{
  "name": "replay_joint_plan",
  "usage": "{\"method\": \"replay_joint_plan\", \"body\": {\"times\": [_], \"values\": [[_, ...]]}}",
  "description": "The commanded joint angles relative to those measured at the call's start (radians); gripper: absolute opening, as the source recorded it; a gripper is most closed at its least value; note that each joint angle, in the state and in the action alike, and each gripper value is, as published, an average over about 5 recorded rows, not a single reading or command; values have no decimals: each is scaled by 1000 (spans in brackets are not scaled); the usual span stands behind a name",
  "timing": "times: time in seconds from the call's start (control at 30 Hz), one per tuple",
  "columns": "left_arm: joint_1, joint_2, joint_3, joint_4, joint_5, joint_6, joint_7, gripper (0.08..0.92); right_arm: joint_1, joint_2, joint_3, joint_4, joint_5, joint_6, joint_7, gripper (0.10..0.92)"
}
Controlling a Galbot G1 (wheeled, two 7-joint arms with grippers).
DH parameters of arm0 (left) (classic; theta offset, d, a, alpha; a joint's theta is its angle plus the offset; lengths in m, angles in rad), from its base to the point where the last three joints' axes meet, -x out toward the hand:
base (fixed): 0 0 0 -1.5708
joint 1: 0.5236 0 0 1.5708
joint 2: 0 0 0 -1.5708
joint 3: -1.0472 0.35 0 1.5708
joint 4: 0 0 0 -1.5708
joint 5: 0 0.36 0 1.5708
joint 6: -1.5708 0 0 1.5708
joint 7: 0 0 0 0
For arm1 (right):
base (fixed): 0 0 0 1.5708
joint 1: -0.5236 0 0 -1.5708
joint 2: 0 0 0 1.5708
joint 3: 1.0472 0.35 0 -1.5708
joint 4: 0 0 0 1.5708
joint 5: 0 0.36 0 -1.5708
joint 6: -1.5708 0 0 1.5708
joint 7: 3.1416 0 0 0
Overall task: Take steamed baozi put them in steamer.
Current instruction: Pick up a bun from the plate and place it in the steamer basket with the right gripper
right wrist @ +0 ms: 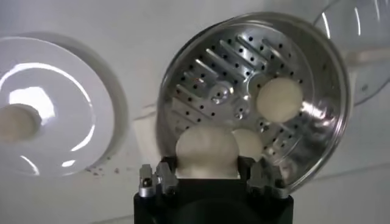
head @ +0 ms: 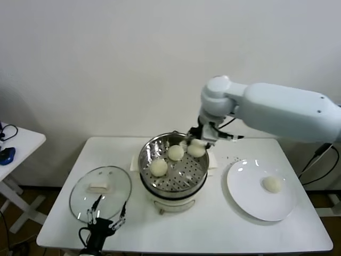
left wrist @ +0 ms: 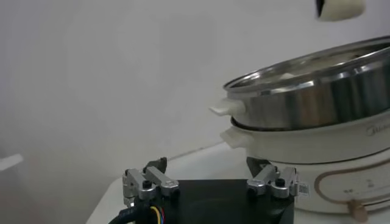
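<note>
The right gripper [right wrist: 207, 176] was closed on a smooth, dome-shaped baozi [right wrist: 206, 149] of cream-white dough, which was held between its metal-tipped fingers [right wrist: 159, 178] above the far right part of the steamer [head: 146, 154]. In the head view this held bun [head: 196, 150] was seen at centre frame, just over the basket's rim. Two more buns were found on the perforated steel floor of the round, shiny basket: one [head: 176, 152] near the middle and one [head: 158, 167] toward the lower left of the basket. The basket was seated on a white cooker base [head: 173, 202] with a moulded side handle [left wrist: 226, 108].

A fourth bun [head: 272, 184] was left on the flat, glossy white plate [head: 250, 200] at the right of the frame, well apart from the steamer. Small dark specks, perhaps crumbs, were scattered on the white table [head: 213, 229] between the plate and the steamer.

The left gripper [head: 106, 216] was parked at the lower left of the frame with its fingers spread wide and nothing between them, over the near edge of the round glass lid [head: 85, 194], on which a pale rectangular handle [head: 99, 187] was fixed.
</note>
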Motion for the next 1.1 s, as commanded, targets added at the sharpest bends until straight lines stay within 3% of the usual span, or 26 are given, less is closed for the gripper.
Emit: {"method": "replay_joint_plan", "body": {"times": [0.03,1.1], "values": [[5,0,0,-1,0,0,0,823,-146,169,28,-13,-93,26,2,653],[-2,-3,5,6,8,4,0,823,-201,99,2,36,-130,40,-3,653]]}}
